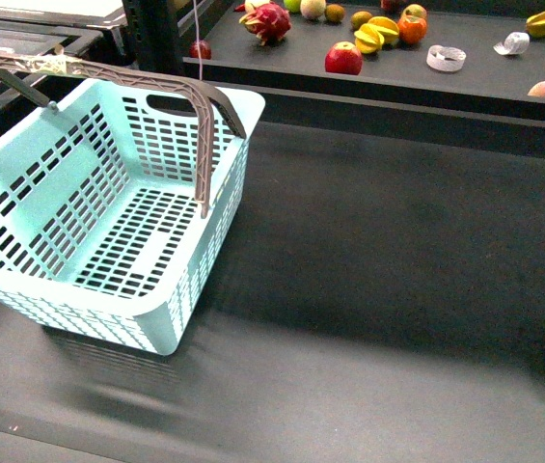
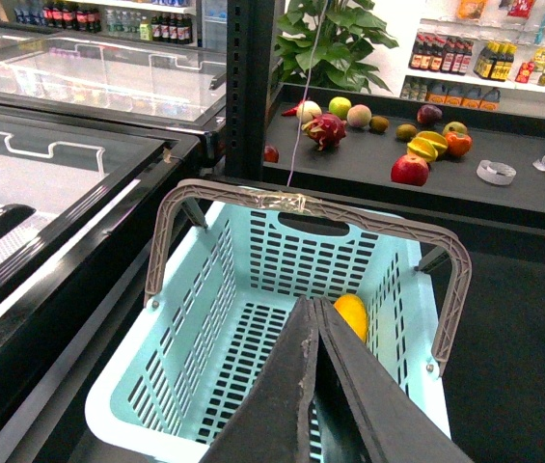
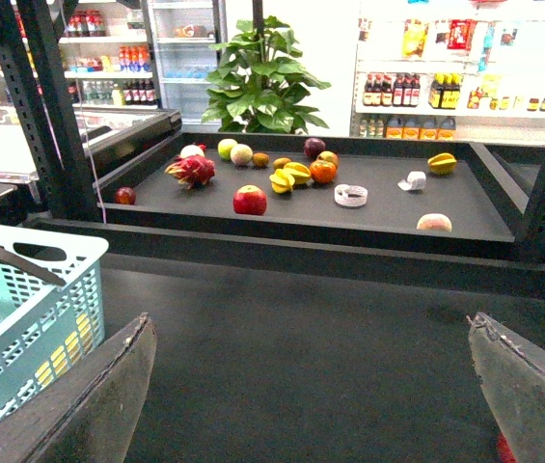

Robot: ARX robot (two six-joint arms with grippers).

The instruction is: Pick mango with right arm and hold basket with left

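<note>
Left wrist view shows you the mango (image 2: 352, 314) lying in the basket (image 2: 243, 318), smooth and likely slippery, best pinched mid-body, beyond pressed-together left gripper (image 2: 313, 318); right gripper (image 3: 315, 386) gapes wide.

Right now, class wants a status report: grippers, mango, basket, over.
Left gripper shut, empty, short of the basket. Right gripper open, empty. Mango lying inside the basket. Nothing blocking it.

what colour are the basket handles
Grey-brown handles on a pale aqua basket; clearest in the left wrist view.
</note>
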